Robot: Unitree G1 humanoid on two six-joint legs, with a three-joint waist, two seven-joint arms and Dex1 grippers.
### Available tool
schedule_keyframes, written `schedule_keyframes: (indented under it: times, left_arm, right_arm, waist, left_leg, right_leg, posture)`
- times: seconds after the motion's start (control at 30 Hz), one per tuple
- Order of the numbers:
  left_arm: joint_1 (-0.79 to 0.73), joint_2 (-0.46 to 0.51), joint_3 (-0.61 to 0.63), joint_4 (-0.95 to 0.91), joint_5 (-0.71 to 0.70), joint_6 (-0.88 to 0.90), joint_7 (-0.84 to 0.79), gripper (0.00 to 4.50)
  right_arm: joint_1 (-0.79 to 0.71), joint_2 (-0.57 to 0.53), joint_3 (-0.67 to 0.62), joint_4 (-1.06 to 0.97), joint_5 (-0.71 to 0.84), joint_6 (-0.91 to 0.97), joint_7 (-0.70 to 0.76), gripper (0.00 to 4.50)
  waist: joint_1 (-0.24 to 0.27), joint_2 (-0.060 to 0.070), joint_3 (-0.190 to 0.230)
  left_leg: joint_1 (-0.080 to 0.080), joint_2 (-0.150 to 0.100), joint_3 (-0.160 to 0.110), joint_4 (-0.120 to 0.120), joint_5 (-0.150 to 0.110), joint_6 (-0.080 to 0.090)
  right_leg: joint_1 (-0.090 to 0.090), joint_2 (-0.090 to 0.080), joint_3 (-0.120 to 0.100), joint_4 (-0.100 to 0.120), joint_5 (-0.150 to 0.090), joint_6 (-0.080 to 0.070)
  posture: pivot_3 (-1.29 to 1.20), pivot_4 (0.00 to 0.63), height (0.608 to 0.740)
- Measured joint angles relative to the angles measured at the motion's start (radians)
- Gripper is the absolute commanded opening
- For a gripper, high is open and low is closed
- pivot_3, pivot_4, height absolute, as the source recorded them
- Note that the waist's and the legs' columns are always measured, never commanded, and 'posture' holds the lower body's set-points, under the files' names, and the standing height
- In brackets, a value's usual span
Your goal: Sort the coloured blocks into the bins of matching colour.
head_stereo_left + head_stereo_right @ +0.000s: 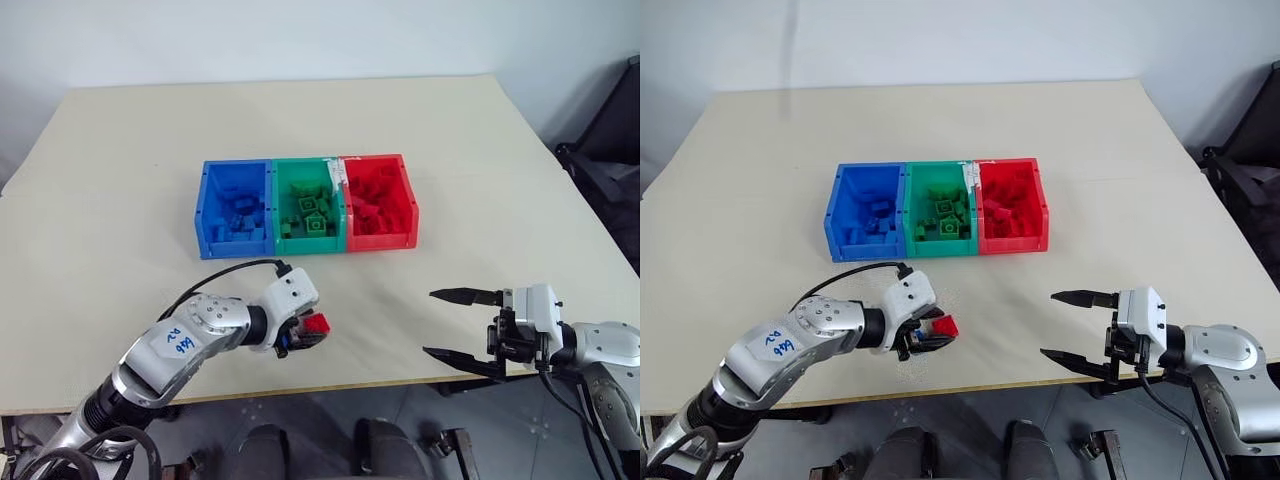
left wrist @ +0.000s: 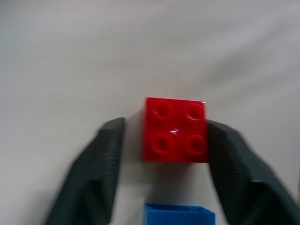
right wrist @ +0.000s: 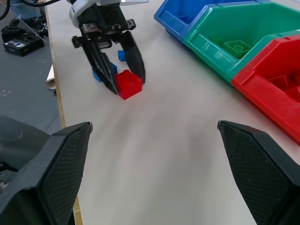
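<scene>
Left hand (image 1: 303, 335) low over the near worktop (image 1: 120, 200), fingers set either side of a red block (image 2: 175, 130), one pad touching and a sliver of gap at the other, so the grip looks not quite made; small blue blocks (image 3: 121, 55) lie on the worktop just beside it. Mid-worktop, the three joined bins, blue bin (image 1: 203, 215), green bin (image 1: 279, 237) and red bin (image 1: 409, 205), each already hold a heap of matching blocks, so sorting looks mostly done, with this red one and the stray blue ones left. Right hand (image 1: 460, 325) at the near right edge, spread wide, empty.
</scene>
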Motion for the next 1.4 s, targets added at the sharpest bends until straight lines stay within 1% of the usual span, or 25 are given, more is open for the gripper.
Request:
schedule_keyframes:
  times: [0.03,0.13,0.23,0.3,0.37,0.5,0.6,0.67,0.77,0.9,0.97,1.0,1.07,1.2,1.23,1.27,1.4]
  left_arm:
    - [0.0,0.0,0.001,0.001,0.0,-0.007,-0.005,1.51]
    - [0.004,-0.015,0.004,0.049,0.001,-0.079,-0.042,1.49]
    - [-0.034,-0.074,0.033,0.132,0.011,-0.253,-0.094,1.49]
    - [-0.093,-0.121,0.066,0.201,0.038,-0.382,-0.107,1.49]
    - [-0.169,-0.166,0.09,0.302,0.079,-0.519,-0.118,1.49]
    - [-0.349,-0.253,0.108,0.587,0.175,-0.723,-0.118,1.49]
    - [-0.483,-0.321,0.108,0.856,0.245,-0.854,-0.115,1.49]
    - [-0.589,-0.379,0.113,1.083,0.28,-0.956,-0.119,1.49]
    - [-0.688,-0.433,0.136,1.3,0.307,-1.071,-0.131,1.49]
    - [-0.764,-0.495,0.175,1.498,0.31,-1.173,-0.173,1.49]
    - [-0.781,-0.508,0.192,1.558,0.31,-1.205,-0.194,2.21]
    - [-0.787,-0.511,0.196,1.576,0.311,-1.212,-0.208,2.44]
    - [-0.794,-0.515,0.205,1.606,0.314,-1.222,-0.224,3.07]
    - [-0.79,-0.511,0.222,1.608,0.324,-1.245,-0.236,4.36]
    - [-0.78,-0.501,0.229,1.589,0.323,-1.258,-0.255,4.49]
    - [-0.766,-0.491,0.232,1.562,0.323,-1.264,-0.273,4.49]
    - [-0.614,-0.409,0.247,1.325,0.284,-1.257,-0.397,4.49]
  right_arm:
    - [0.001,0.0,0.0,0.0,0.0,0.0,-0.002,4.5]
    - [0.006,0.011,-0.001,-0.002,0.0,-0.001,-0.019,4.5]
    - [0.022,0.041,-0.012,-0.011,0.007,0.004,-0.068,4.5]
    - [0.031,0.069,-0.034,-0.029,0.022,0.016,-0.117,4.5]
    - [0.042,0.111,-0.074,-0.055,0.043,0.033,-0.199,4.5]
    - [0.055,0.213,-0.144,-0.093,0.056,0.05,-0.384,4.5]
    - [0.095,0.256,-0.176,-0.118,0.035,0.048,-0.48,4.5]
    - [0.135,0.281,-0.196,-0.155,0.021,0.047,-0.537,4.5]
    - [0.173,0.296,-0.202,-0.206,0.017,0.047,-0.581,4.5]
    - [0.192,0.311,-0.193,-0.252,0.013,0.047,-0.618,4.5]
    - [0.194,0.313,-0.192,-0.263,0.011,0.047,-0.628,4.5]
    - [0.193,0.313,-0.19,-0.266,0.011,0.047,-0.632,4.5]
    - [0.183,0.314,-0.179,-0.267,0.01,0.047,-0.635,4.5]
    - [0.15,0.313,-0.15,-0.263,0.01,0.046,-0.629,4.5]
    - [0.134,0.31,-0.145,-0.254,0.009,0.045,-0.621,4.5]
    - [0.12,0.308,-0.14,-0.247,0.01,0.045,-0.612,4.5]
    - [0.054,0.265,-0.095,-0.191,0.01,0.042,-0.532,4.5]
  waist:
    - [0.0,0.0,0.0]
    - [0.003,0.0,0.0]
    - [0.006,0.0,0.0]
    - [0.008,0.0,0.0]
    - [0.009,0.0,0.0]
    - [0.015,0.0,0.0]
    - [0.023,0.0,0.0]
    - [0.029,0.0,0.0]
    - [0.025,0.0,0.0]
    - [0.021,0.0,0.0]
    - [0.021,0.0,0.0]
    - [0.022,0.0,0.0]
    - [0.022,0.0,0.0]
    - [0.021,0.0,0.0]
    - [0.021,0.0,0.0]
    - [0.02,0.0,0.0]
    - [0.001,0.0,0.0]
  left_leg:
    - [0.0,0.0,0.0,0.0,0.0,0.0]
    - [-0.001,0.0,0.0,0.001,0.0,0.0]
    - [-0.002,0.0,0.0,0.004,0.0,0.0]
    - [-0.002,0.0,0.0,0.005,0.0,0.0]
    - [-0.002,0.0,0.0,0.006,0.0,0.0]
    - [-0.002,0.0,0.001,0.006,0.0,0.001]
    - [-0.003,-0.001,0.001,0.006,0.0,0.001]
    - [-0.004,-0.001,0.001,0.005,0.0,0.001]
    - [-0.005,-0.001,0.002,0.004,-0.001,0.003]
    - [-0.005,-0.001,0.003,0.0,-0.001,0.003]
    - [-0.005,-0.001,0.003,0.0,-0.001,0.003]
    - [-0.005,-0.001,0.003,0.0,-0.001,0.003]
    - [-0.005,-0.001,0.003,0.0,-0.001,0.003]
    - [-0.005,-0.001,0.003,0.0,-0.001,0.003]
    - [-0.005,-0.001,0.003,0.0,-0.001,0.003]
    - [-0.005,-0.001,0.003,0.0,-0.001,0.003]
    - [-0.004,-0.001,0.003,0.0,-0.001,0.003]
  right_leg:
    - [0.0,0.0,0.0,0.0,0.0,0.0]
    - [0.0,0.0,0.0,0.0,0.0,0.0]
    - [0.0,0.0,0.0,0.001,0.0,0.001]
    - [0.0,0.0,0.0,0.002,0.0,0.001]
    - [0.0,0.0,0.0,0.003,0.001,0.001]
    - [0.0,0.0,0.0,0.003,0.001,0.002]
    - [0.0,0.001,0.0,0.001,0.001,0.003]
    - [-0.001,0.001,-0.001,-0.001,0.002,0.003]
    - [-0.001,0.001,-0.001,-0.003,0.003,0.005]
    - [-0.001,0.001,-0.001,-0.004,0.003,0.006]
    - [-0.001,0.001,-0.001,-0.004,0.003,0.006]
    - [-0.001,0.001,-0.001,-0.004,0.003,0.006]
    - [-0.001,0.001,-0.001,-0.004,0.003,0.006]
    - [-0.001,0.001,-0.001,-0.004,0.003,0.006]
    - [-0.001,0.001,-0.001,-0.003,0.003,0.006]
    - [-0.001,0.001,-0.001,-0.003,0.003,0.006]
    - [-0.001,0.001,-0.001,-0.003,0.003,0.006]
  posture:
    - [0.0,0.15,0.74]
    - [0.0,0.15,0.74]
    - [0.0,0.15,0.74]
    - [0.0,0.15,0.74]
    - [0.0,0.15,0.74]
    - [0.0,0.15,0.74]
    - [0.0,0.15,0.74]
    - [0.0,0.15,0.74]
    - [0.0,0.15,0.74]
    - [0.0,0.15,0.74]
    - [0.0,0.15,0.74]
    - [0.0,0.15,0.74]
    - [0.0,0.15,0.74]
    - [0.0,0.15,0.74]
    - [0.0,0.15,0.74]
    - [0.0,0.15,0.74]
    - [0.0,0.15,0.74]
